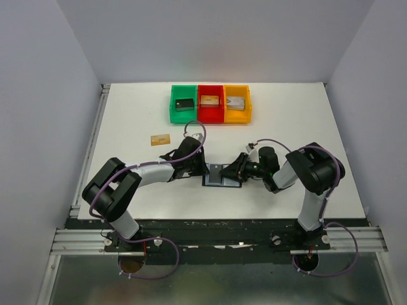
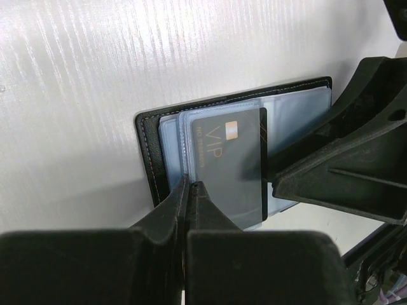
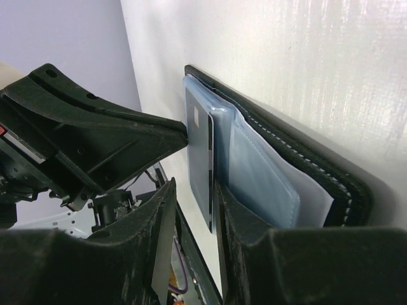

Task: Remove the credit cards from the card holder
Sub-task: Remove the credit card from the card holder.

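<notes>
The black card [image 2: 232, 162], lettered VIP, sticks partway out of a bluish pocket of the card holder [image 2: 147, 146], which lies open on the tabletop [image 1: 286, 127]. I have my left gripper [image 2: 189, 184] clenched on the pocket's edge at the holder's left side. My right gripper [image 3: 196, 190] sits at the holder's right side, its jaws parted with the card's edge between them. A tan card [image 1: 160, 138] lies beyond the holder to its left. The green bin [image 1: 181, 117], red bin [image 1: 210, 118] and orange bin [image 1: 236, 118] stand farther beyond the holder.
</notes>
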Tool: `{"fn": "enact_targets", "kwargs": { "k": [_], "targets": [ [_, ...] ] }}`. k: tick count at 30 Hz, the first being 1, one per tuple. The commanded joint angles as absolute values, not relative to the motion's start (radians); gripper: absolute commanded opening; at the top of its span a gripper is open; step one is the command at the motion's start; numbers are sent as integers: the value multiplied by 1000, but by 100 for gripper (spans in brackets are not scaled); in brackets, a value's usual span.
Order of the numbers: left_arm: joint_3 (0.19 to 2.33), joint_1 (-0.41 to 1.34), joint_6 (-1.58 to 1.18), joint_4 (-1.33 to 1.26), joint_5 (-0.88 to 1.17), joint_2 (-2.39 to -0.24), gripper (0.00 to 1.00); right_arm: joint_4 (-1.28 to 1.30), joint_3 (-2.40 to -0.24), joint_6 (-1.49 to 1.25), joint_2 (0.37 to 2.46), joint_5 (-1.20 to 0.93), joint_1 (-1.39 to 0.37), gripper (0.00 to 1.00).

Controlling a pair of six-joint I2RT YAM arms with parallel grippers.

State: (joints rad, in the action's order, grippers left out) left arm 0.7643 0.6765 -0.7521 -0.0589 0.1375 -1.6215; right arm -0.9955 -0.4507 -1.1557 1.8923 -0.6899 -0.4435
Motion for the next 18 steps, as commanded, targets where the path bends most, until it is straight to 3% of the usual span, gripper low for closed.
{"fn": "enact_targets", "kwargs": {
  "k": [1, 18],
  "targets": [
    [729, 699, -755, 9, 135, -1628, 0, -1078, -445, -1177, 1925, -676, -443, 38],
    [735, 730, -742, -25, 152, -1634, 0, -1227, -465, -1264, 2009, -730, -443, 38]
  ]
}}
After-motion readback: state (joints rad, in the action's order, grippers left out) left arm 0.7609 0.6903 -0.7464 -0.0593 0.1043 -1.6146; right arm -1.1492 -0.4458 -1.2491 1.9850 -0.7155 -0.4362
